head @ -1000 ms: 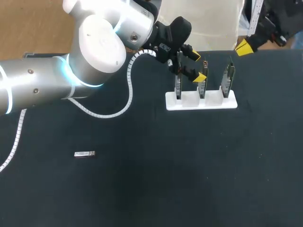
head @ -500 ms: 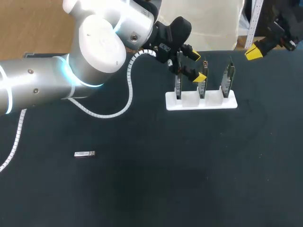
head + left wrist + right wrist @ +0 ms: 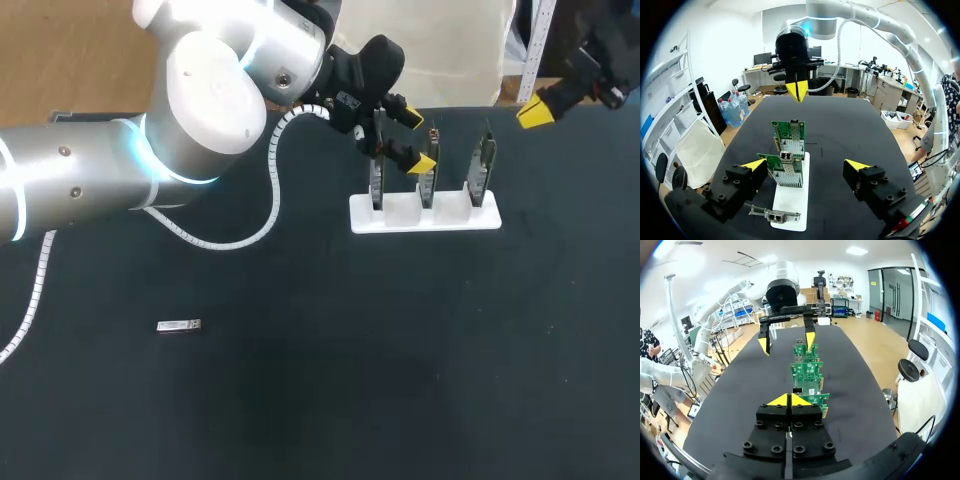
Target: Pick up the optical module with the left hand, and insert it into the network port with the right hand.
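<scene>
My left gripper (image 3: 417, 139) has its fingers spread wide with nothing between them, hanging over the upright green cards (image 3: 484, 158) that stand in a row in the white holder (image 3: 425, 215); one yellow tip sits just beside the middle card. A network port (image 3: 786, 156) shows as a metal cage on that card. My right gripper (image 3: 789, 400) has its tips pressed together, empty, at the table's far right edge. The optical module (image 3: 179, 326) lies flat on the black table (image 3: 400, 350), near left, well apart from both grippers.

White rack (image 3: 452, 216) on black table (image 3: 380, 380)
</scene>
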`<move>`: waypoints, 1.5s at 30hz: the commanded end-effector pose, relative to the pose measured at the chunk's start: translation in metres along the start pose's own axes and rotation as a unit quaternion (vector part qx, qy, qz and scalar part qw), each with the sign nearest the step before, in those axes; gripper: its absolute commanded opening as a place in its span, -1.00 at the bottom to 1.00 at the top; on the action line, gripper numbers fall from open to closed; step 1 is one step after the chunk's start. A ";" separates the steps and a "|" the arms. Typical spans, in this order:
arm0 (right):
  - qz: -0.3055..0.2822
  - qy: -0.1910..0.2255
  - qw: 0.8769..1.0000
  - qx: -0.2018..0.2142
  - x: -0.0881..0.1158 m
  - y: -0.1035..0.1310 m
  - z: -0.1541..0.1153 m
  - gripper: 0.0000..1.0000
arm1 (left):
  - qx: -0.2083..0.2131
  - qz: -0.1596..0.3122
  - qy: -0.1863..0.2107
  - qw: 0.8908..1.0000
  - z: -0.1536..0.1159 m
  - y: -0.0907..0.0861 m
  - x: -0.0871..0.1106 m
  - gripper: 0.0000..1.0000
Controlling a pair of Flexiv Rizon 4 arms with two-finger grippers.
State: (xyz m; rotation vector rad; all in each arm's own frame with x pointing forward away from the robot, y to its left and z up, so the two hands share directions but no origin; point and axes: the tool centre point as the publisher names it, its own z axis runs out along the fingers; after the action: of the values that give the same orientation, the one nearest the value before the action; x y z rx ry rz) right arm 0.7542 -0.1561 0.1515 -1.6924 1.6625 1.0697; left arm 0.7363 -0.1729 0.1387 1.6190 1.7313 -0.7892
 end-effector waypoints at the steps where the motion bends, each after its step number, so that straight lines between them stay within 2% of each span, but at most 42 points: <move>1: -0.001 0.001 1.000 0.006 -0.001 0.004 0.002 1.00 | 0.001 -0.001 0.003 1.000 0.001 0.001 -0.001 1.00; 28: -0.001 0.001 1.000 0.006 -0.001 0.004 0.002 1.00 | -0.002 0.003 0.000 1.000 -0.001 0.001 -0.002 1.00; 37: -0.001 0.001 1.000 0.006 -0.001 0.004 0.002 1.00 | -0.080 0.043 0.033 0.995 -0.036 0.003 -0.024 1.00; 42: -0.001 0.001 1.000 0.006 -0.001 0.004 0.002 1.00 | -0.133 0.077 0.060 0.986 -0.070 0.001 -0.036 1.00; 45: -0.001 0.001 1.000 0.006 -0.001 0.004 0.002 1.00 | -0.170 0.087 0.097 0.977 -0.092 -0.003 -0.037 1.00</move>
State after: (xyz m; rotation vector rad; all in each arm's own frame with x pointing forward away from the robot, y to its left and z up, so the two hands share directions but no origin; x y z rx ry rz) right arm 0.7518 -0.1550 0.1523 -1.6904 1.6661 1.0624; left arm 0.7519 -0.1450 0.2051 1.6450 1.6692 -0.3690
